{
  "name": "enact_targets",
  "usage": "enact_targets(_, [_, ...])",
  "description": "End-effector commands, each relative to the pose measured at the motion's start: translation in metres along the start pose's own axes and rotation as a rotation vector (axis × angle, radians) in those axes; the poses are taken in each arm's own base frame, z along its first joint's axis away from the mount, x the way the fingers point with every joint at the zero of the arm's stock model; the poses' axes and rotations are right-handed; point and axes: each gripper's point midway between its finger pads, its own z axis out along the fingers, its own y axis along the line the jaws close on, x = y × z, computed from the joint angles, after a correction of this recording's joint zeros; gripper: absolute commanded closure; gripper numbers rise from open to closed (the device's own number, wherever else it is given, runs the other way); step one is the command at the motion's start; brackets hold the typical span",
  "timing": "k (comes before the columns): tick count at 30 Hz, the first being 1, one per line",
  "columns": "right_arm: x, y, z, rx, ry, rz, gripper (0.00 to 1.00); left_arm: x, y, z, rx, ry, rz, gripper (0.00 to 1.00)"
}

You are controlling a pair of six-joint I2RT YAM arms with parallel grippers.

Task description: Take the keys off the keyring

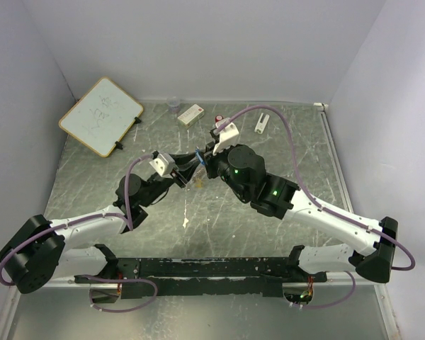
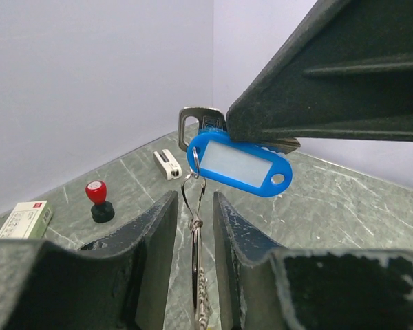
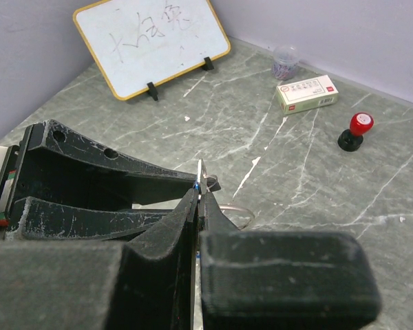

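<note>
Right fingers (image 2: 316, 89): closed flat on the silvery key (image 2: 191, 125), just above the centre of the left wrist view. The blue tag (image 2: 242, 163) lies just under the same finger; I cannot tell whether it is pinched too.
Left fingers (image 2: 151, 254): partly open at the bottom of that view, with a narrow gap between them and nothing visibly gripped.
Keyring (image 2: 195, 258): hangs edge-on in that gap, below the tag, with no clear contact on either side. A short chain dangles beside it.
Place: the bunch is in the air over the middle of the table (image 1: 297, 156), between the two arms.
Step in hand: probably taking hold of the ring so the key can be worked off.
Doing it well: pinch the ring across its flat faces and avoid the chain. Leave the wire's split end free for the key to slide round.
Risk: an edge-on ring may twist out of the pinch.
Around: the red-capped stamp (image 2: 100, 199) and the box (image 2: 26, 218) sit lower left, well apart.
</note>
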Motion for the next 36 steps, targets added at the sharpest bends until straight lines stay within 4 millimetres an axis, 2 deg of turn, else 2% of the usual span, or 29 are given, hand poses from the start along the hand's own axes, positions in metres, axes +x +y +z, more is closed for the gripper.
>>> enact_targets(1, [-0.015,-0.001,-0.006,0.002,-0.055,0.021,1.0,-0.012,-0.001,0.001,-0.007,-0.053,0.011,0.61])
enact_targets(28, [-0.016,-0.002,-0.006,0.007,-0.059,0.02,1.0,-0.002,-0.007,0.001,0.017,-0.029,0.023,0.63])
enact_targets(33, [-0.016,-0.001,-0.007,0.003,-0.059,0.022,1.0,-0.004,-0.009,0.004,0.024,-0.034,0.032,0.68])
enact_targets(36, [-0.016,-0.002,-0.007,0.003,-0.057,0.024,1.0,-0.006,-0.008,0.004,0.021,-0.042,0.043,0.76])
